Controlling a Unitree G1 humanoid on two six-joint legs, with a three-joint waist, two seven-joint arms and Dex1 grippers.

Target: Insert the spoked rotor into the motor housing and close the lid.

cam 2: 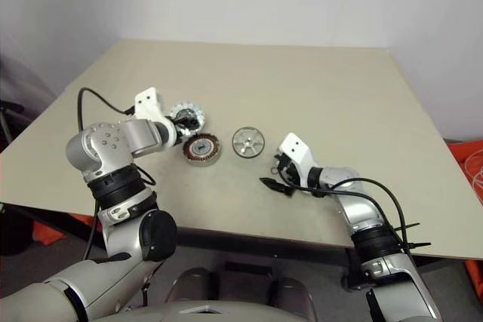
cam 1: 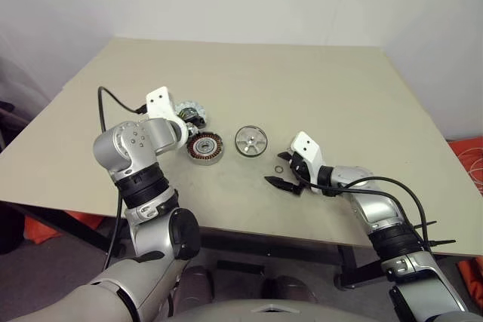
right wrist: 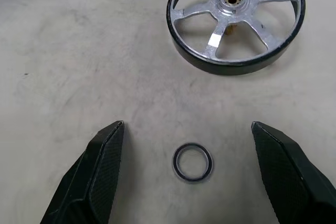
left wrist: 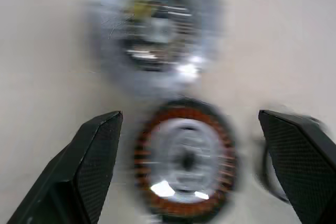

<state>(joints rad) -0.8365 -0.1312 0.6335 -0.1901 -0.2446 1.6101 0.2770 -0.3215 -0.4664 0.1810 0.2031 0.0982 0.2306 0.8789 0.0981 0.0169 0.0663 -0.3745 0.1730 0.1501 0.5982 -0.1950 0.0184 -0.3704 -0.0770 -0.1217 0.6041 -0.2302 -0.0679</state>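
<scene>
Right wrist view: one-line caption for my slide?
Open right gripper straddles a small black ring on the table, spoked rotor beyond.

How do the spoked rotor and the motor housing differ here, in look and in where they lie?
The spoked rotor is a silver wheel with open cut-outs between its spokes and a dark rim; the motor housing shows a ring of copper windings around a silver hub. The rotor lies on bare table with the small black ring nearby; the housing lies beside the lid, under the left gripper. Both are round, flat on the table and ungripped.
</scene>
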